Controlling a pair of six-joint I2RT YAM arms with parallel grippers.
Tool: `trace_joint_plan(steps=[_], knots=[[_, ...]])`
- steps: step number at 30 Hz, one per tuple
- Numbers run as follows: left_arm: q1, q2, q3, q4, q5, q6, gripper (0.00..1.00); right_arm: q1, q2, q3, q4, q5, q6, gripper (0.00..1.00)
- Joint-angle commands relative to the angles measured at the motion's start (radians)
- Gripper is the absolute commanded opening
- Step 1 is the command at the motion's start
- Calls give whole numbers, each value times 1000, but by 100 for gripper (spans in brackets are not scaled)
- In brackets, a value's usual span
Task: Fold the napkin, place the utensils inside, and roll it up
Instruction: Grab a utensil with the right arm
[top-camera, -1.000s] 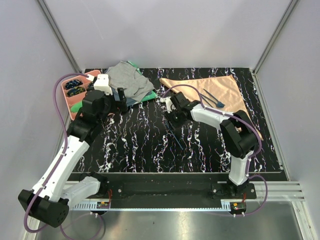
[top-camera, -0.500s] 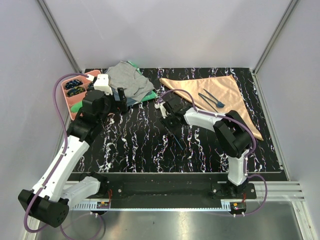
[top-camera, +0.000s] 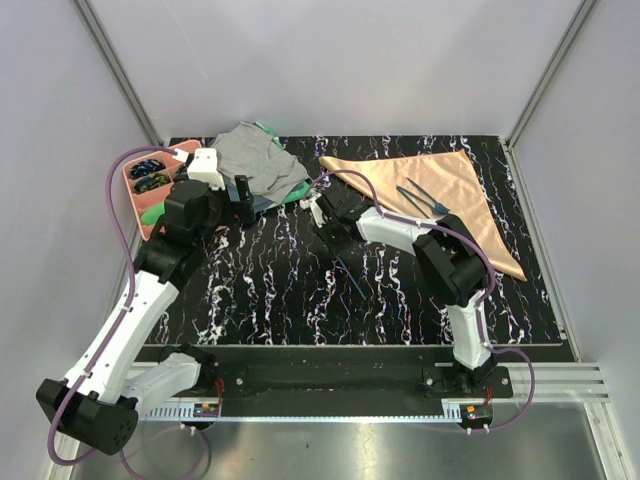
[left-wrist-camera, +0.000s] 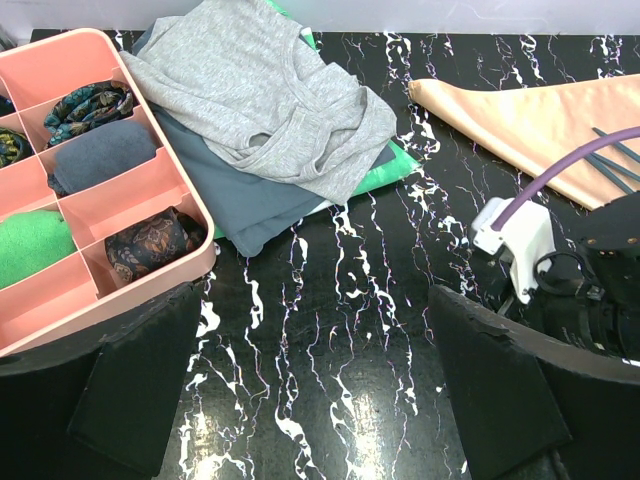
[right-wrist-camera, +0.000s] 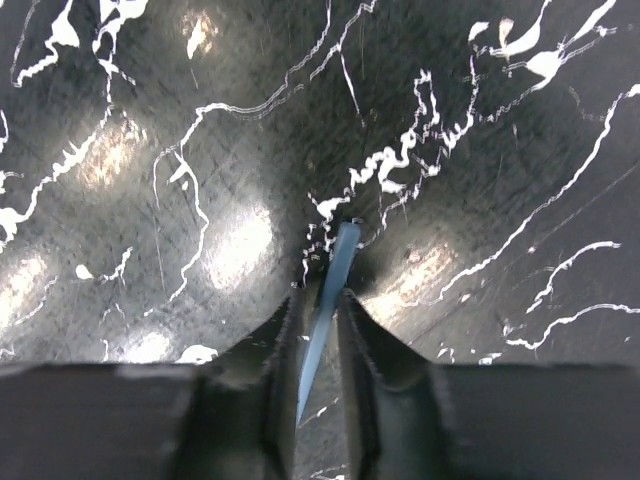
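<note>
Near the middle of the tabletop, the right gripper has its fingers pinched on one blue utensil, whose free end slants toward the near edge. Over the last second this gripper has swung left, away from the napkin. Toward the far left corner the left gripper hangs unmoved, jaws wide apart, beside one pink tray and one grey cloth. By the far right corner the single napkin lies folded into a triangle, with the other two utensils side by side on it.
</note>
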Motion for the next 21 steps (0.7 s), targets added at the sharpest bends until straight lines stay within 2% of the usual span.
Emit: trace_joint_plan(steps=[1, 3, 6, 12, 16, 21], knots=[[6, -4, 5, 61, 9, 0, 99, 6, 68, 12, -58, 25, -18, 14], [6, -7, 5, 60, 9, 0, 99, 8, 74, 4, -69, 25, -20, 0], [6, -11, 5, 61, 8, 0, 99, 6, 59, -10, -75, 38, -43, 0], [6, -13, 5, 61, 9, 0, 99, -32, -79, -14, -81, 81, -193, 0], [6, -18, 5, 61, 8, 2, 99, -112, -154, -5, -81, 78, -339, 0], [6, -15, 5, 61, 9, 2, 99, -239, -163, 67, -93, 43, -419, 0]])
